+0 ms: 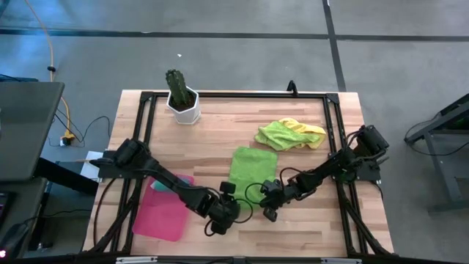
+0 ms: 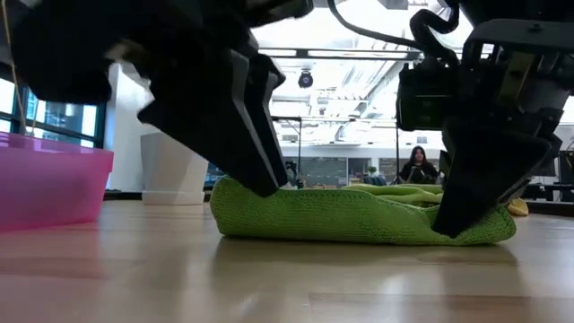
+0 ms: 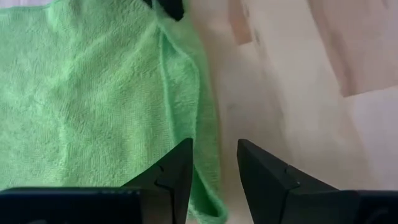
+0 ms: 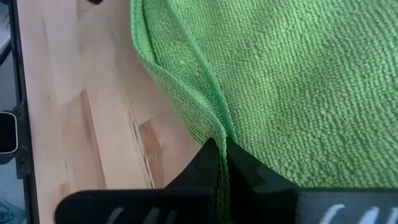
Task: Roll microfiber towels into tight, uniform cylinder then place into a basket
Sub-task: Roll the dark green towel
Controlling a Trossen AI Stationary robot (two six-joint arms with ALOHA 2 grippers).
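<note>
The green towel (image 1: 253, 170) lies folded flat on the table's middle, also seen in the low view (image 2: 350, 215). My right gripper (image 1: 270, 192) is shut on the towel's near right corner (image 2: 466, 220). My left gripper (image 1: 230, 193) stands open at the near left corner, slanting down. The towel's side hem (image 3: 208, 180) runs between its two fingers (image 3: 177, 177). A lime green and a yellow towel (image 1: 289, 134) lie heaped at the far right. The pink basket (image 1: 163, 213) sits at the near left with something teal (image 1: 157, 185) in it. My left gripper has its open fingers on either side of the towel's hem (image 3: 208, 180); I cannot tell whether they touch it. My right gripper pinches the towel's edge (image 4: 217, 140) between its two shut fingers, where two hemmed layers run together. It comes slanting down from the right and slightly from the far side. The towel lies on the table, slack.
A white pot with a cactus (image 1: 182, 99) stands at the far left. A black frame (image 1: 242, 94) borders the tabletop. Bare wood lies near the front edge (image 1: 308, 227). A person (image 2: 418, 166) sits far behind the table.
</note>
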